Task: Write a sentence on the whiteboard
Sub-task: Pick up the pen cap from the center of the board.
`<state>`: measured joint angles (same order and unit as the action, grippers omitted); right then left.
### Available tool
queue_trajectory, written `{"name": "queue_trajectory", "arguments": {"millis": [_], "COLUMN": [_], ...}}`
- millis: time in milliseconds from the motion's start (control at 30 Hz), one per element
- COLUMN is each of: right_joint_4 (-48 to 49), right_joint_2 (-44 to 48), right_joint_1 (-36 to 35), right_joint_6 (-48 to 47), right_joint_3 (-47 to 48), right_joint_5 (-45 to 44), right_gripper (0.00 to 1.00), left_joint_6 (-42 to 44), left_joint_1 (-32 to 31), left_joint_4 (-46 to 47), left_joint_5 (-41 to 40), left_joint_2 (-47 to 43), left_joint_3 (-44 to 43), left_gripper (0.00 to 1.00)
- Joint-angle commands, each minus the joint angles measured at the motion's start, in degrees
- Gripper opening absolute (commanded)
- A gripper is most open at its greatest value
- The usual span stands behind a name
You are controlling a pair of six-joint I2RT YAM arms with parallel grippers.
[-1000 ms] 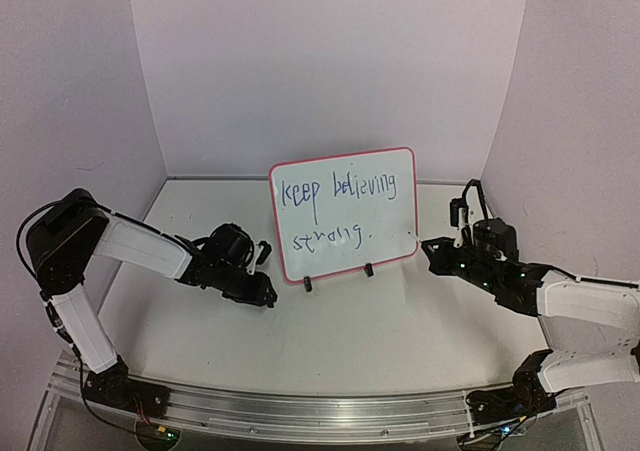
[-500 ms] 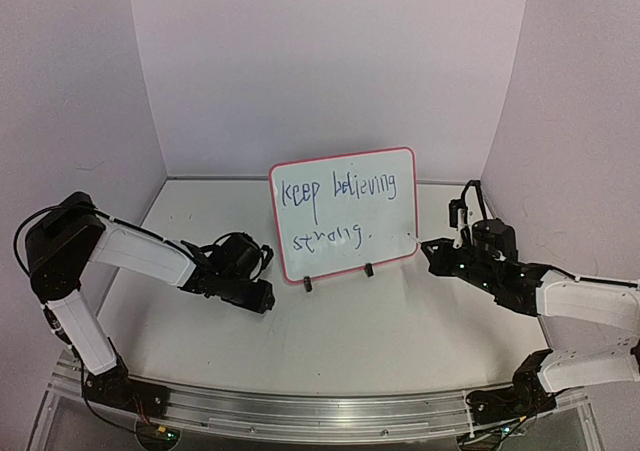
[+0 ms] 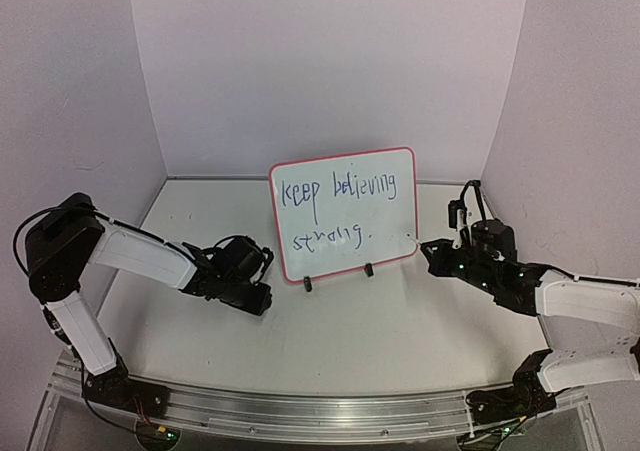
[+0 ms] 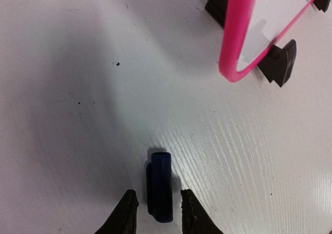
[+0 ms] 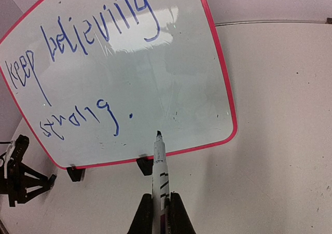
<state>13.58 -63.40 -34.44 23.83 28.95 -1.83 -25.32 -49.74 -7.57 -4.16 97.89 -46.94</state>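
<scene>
White surface point(image 3: 400, 321) carries the whiteboard point(image 5: 171, 88) just ahead of the right hand point(image 5: 158, 205), clamped on a marker point(image 5: 158, 161); the sentence point(image 3: 335, 189) looks complete. Narrowly parted, the left hand point(image 4: 155, 196) straddles the cap point(image 4: 161, 184), seemingly untouched: centre, then squeeze evenly.

The left arm point(image 3: 140, 254) and right arm point(image 3: 585, 301) are white with black joints. A thin black cable point(image 3: 472, 193) loops behind the black right gripper point(image 3: 428, 249).

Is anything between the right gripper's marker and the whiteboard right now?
Nothing visible. The marker clamped in the right gripper points straight at the whiteboard's bare lower right area, with no object between tip and surface.
</scene>
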Motion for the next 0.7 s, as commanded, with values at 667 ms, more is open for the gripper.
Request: {"name": "queue_trajectory", "arguments": {"millis": [667], "right_joint_4": [-4.49], "right_joint_2": [-0.24], "right_joint_1": [-0.22], "right_joint_6": [-2.2], "right_joint_3": [5.39], "right_joint_5": [6.4], "right_gripper": [0.0], "left_joint_6": [0.47], "left_joint_1": [-3.44], "left_joint_4": [-8.52], "left_joint_5": [-6.29], "left_joint_2": [0.35], "left_joint_3": [0.02], "left_gripper": [0.0]}}
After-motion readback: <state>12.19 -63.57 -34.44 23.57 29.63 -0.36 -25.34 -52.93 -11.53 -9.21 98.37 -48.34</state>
